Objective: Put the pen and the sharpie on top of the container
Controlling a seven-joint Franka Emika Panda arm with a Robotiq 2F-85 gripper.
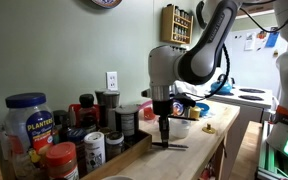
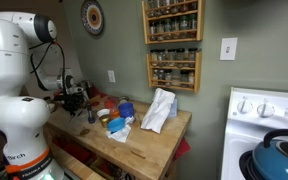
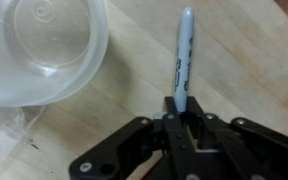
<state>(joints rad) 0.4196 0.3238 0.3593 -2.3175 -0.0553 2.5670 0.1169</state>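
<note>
In the wrist view my gripper [image 3: 177, 112] is shut on the lower end of a grey-blue sharpie [image 3: 182, 55], which points away from me over the wooden counter [image 3: 234, 70]. The container [image 3: 44, 50], a translucent-white tub, stands on the counter to the upper left of the sharpie, apart from it. In both exterior views the gripper [image 1: 164, 128] [image 2: 73, 112] hangs just above the counter. A thin dark thing [image 1: 170, 146] shows at its fingertips; it is the pen.
Several jars crowd the counter's end, among them a blue-lidded peanut jar [image 1: 26, 118] and a red-lidded jar [image 1: 62, 158]. A white cloth [image 2: 159, 110] lies on the counter. A stove [image 2: 269, 125] stands beside it, spice racks [image 2: 172, 40] hang above.
</note>
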